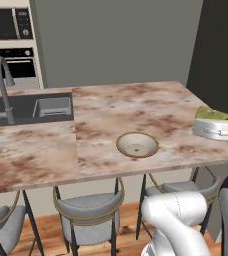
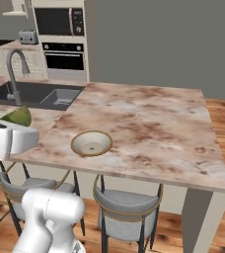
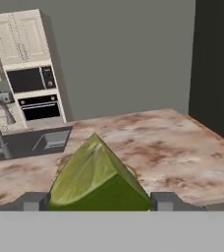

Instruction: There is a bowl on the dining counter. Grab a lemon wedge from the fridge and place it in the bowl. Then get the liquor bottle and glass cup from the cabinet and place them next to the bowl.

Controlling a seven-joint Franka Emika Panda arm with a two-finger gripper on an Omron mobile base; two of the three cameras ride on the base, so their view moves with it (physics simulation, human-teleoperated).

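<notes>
olive-yellow lemon wedge (image 3: 97,179) sits clamped between the fingers (image 3: 34,202), carried beside the desk (image 1: 136,107) edge, apart from the bowl (image 1: 137,144). released now, it would likely miss the bowl and drop on the marbled top or off the edge; the wedge's sloped faces could also slip.

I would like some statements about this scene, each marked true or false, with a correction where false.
1. The gripper holds the lemon wedge. True.
2. The wedge already lies in the bowl. False: the bowl is empty.
3. The bowl stands on the dining counter. True.
4. The liquor bottle stands beside the bowl. False: nothing stands beside it.
5. The sink lies to the right of the bowl in the left base view. False: it lies to the left.
</notes>
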